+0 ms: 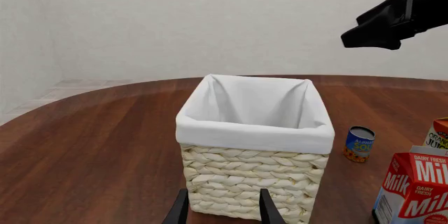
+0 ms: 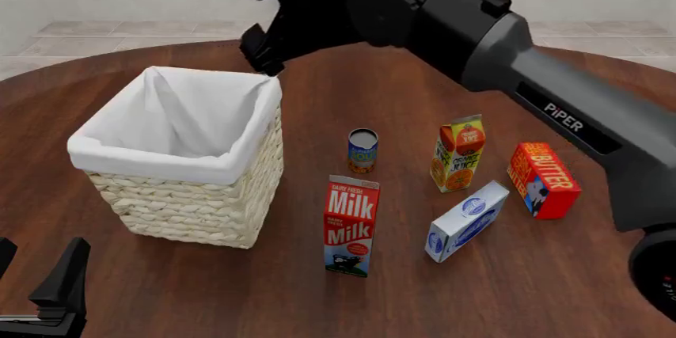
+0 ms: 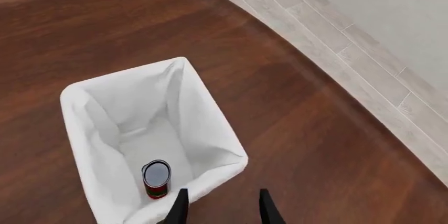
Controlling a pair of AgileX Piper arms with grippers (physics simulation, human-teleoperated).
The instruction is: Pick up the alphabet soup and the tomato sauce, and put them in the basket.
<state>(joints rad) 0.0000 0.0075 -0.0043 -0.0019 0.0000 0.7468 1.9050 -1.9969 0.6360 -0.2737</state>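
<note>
I see the tomato sauce (image 3: 156,179) upright inside the basket (image 2: 201,165), left of centre in the front view. My right gripper (image 3: 218,206) above its rim is spread, empty; the left gripper (image 1: 222,209) likewise.

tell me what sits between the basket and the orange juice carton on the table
In the front view, only the alphabet soup stands between the basket and the orange juice carton; the rest is bare table.

We see a table (image 2: 317,298) of smooth, dark, faintly glossy wood grain. The basket (image 2: 190,203) is rough cream woven wicker, lined with matt white cloth. The alphabet soup (image 2: 362,152) has a silvery metal top; the milk carton (image 2: 351,227) looks like glossy printed card.
</note>
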